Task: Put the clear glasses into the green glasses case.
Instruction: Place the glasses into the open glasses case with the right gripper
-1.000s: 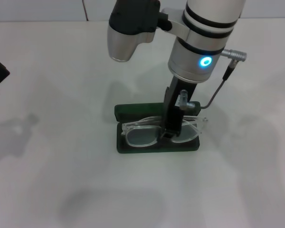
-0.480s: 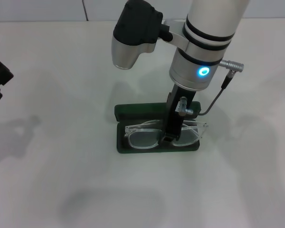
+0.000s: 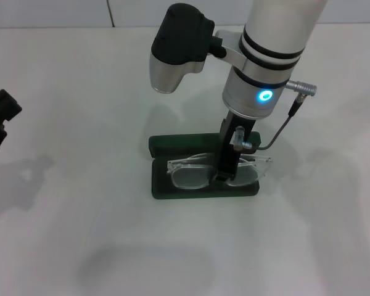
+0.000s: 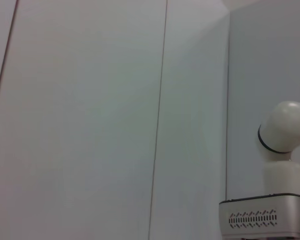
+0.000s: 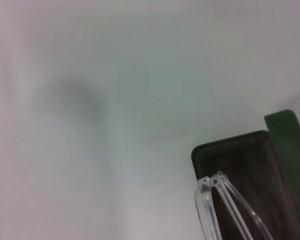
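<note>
The green glasses case [image 3: 161,187] lies open at the table's middle, its lid [image 3: 176,145] standing at the far side. The clear glasses [image 3: 189,176] rest lenses-forward in the tray, and their right end pokes over the case's right rim. My right gripper [image 3: 225,175] comes straight down and is shut on the bridge between the lenses. In the right wrist view a folded clear arm of the glasses [image 5: 225,205] hangs over the dark lining of the case [image 5: 240,155]. My left gripper [image 3: 0,117] stays at the table's left edge, far from the case.
The case stands alone on a white tabletop [image 3: 80,234]. A grey cable [image 3: 277,132] loops off the right wrist beside the case. The left wrist view holds only a wall and a white robot body [image 4: 285,145].
My right gripper has shifted slightly right, carrying the glasses with it, so they sit a little farther right in the case. The left gripper has drifted slightly at the table's left edge.
</note>
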Controlling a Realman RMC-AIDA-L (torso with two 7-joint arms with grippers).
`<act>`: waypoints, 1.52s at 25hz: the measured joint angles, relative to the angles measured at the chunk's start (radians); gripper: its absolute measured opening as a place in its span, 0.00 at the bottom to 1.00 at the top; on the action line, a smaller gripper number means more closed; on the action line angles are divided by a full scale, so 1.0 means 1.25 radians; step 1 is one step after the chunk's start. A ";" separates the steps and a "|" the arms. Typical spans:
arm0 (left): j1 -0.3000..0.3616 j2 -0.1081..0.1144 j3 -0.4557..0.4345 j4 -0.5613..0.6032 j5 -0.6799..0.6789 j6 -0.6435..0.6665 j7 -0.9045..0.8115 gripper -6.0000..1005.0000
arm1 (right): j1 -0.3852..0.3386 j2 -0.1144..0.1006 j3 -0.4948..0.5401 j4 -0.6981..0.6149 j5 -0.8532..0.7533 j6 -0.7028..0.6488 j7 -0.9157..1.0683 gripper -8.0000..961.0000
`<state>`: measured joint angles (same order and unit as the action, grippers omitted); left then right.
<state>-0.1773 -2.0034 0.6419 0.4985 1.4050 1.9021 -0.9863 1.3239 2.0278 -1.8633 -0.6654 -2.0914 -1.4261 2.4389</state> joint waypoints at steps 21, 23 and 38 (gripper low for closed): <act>-0.008 -0.007 0.001 -0.007 0.043 -0.004 0.022 0.10 | -0.004 0.000 -0.028 0.006 0.031 0.068 -0.007 0.13; -0.008 -0.008 0.001 -0.007 0.044 -0.004 0.023 0.10 | -0.002 0.000 -0.032 0.010 0.037 0.071 -0.007 0.13; -0.008 -0.016 0.001 -0.017 0.044 -0.005 0.039 0.11 | 0.004 0.000 -0.038 0.035 0.053 0.065 -0.007 0.13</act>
<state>-0.1877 -2.0230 0.6427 0.4772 1.4596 1.8961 -0.9373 1.3284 2.0279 -1.9111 -0.6211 -2.0248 -1.3448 2.4297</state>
